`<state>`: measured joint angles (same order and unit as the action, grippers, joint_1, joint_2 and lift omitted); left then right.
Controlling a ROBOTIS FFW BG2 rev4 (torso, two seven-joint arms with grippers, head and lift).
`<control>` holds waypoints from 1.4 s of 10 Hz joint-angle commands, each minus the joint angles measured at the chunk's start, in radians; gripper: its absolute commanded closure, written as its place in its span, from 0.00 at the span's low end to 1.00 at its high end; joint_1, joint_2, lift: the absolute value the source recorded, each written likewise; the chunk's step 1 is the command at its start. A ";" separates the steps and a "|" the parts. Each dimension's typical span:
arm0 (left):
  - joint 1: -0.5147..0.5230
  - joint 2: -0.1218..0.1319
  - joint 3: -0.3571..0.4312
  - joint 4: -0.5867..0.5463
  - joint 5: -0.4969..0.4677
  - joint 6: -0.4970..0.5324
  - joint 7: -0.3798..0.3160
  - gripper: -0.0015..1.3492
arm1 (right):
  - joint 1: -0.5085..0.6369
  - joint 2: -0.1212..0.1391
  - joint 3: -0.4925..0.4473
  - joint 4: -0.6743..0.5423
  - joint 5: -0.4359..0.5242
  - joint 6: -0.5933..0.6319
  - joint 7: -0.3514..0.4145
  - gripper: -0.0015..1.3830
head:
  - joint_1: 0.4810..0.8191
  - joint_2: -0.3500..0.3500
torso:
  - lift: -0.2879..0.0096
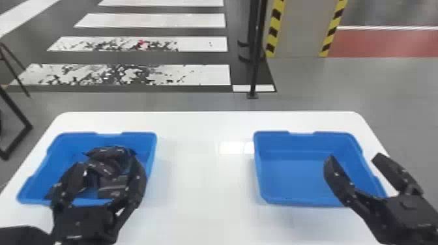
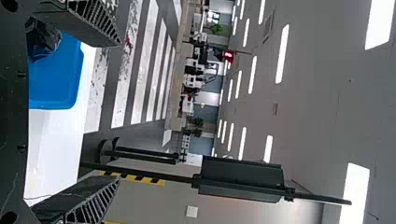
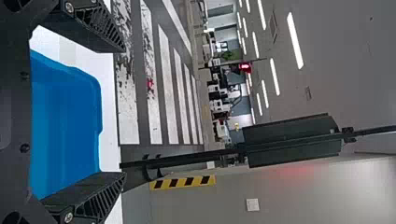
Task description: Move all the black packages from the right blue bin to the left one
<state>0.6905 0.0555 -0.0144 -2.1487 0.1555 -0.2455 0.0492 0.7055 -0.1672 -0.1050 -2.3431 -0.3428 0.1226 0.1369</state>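
Note:
Over the near part of the left blue bin [image 1: 70, 140] is my left gripper [image 1: 109, 166], open, its two fingers spread. Black packages [image 1: 110, 179] lie heaped in that bin, seen between and behind the fingers. The right blue bin [image 1: 293, 172] holds no package that I can see. My right gripper [image 1: 353, 159] stands open over that bin's right side. In the left wrist view the left gripper [image 2: 114, 112] has its fingers wide apart, with a black package [image 2: 44, 39] in the bin nearby. The right wrist view has the right gripper [image 3: 123, 112] open, the right bin [image 3: 65, 126] beyond it.
Both bins stand on a white table [image 1: 205, 182], with a wide gap of tabletop between them. Past the table's far edge a thin black pole [image 1: 255, 65] rises from the floor. A black metal frame [image 1: 16, 114] stands on the floor at the left.

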 commanded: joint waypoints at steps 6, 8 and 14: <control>0.004 0.000 0.002 -0.003 0.002 -0.010 0.000 0.00 | 0.001 0.002 -0.001 0.000 -0.010 0.010 0.000 0.07 | 0.63 0.52 | 0.52; 0.007 0.000 0.004 -0.003 0.004 -0.010 0.000 0.00 | -0.001 0.002 -0.001 0.000 -0.012 0.012 0.000 0.07 | 0.63 0.52 | 0.52; 0.007 0.000 0.002 0.000 0.006 -0.025 0.000 0.00 | -0.001 0.002 -0.001 0.000 -0.010 0.012 0.000 0.06 | 0.63 0.53 | 0.52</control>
<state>0.6970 0.0552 -0.0105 -2.1491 0.1615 -0.2678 0.0491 0.7043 -0.1657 -0.1057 -2.3426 -0.3529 0.1349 0.1365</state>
